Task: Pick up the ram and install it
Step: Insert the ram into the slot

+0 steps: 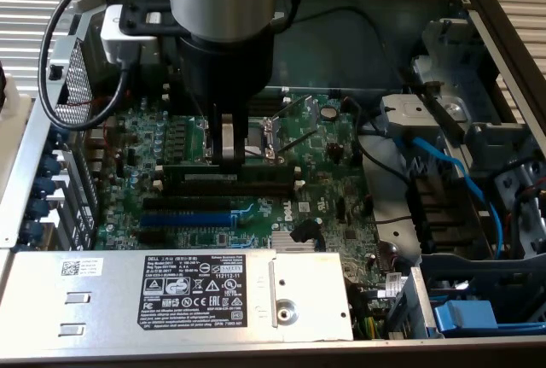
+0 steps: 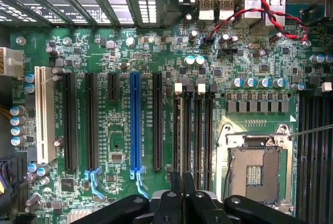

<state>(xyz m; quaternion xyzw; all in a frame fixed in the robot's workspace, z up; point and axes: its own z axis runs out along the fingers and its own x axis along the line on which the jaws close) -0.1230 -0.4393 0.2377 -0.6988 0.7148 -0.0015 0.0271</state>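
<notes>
The tool [image 1: 229, 160] pinched the top edge of the ram [image 1: 264, 177], which stood on edge directly beneath it over the memory slots [image 2: 193, 130]. Beside it lay the open processor socket [image 2: 255, 172]; farther off, the blue slot [image 1: 183, 218].

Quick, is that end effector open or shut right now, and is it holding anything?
End effector: closed, holding the ram.
</notes>
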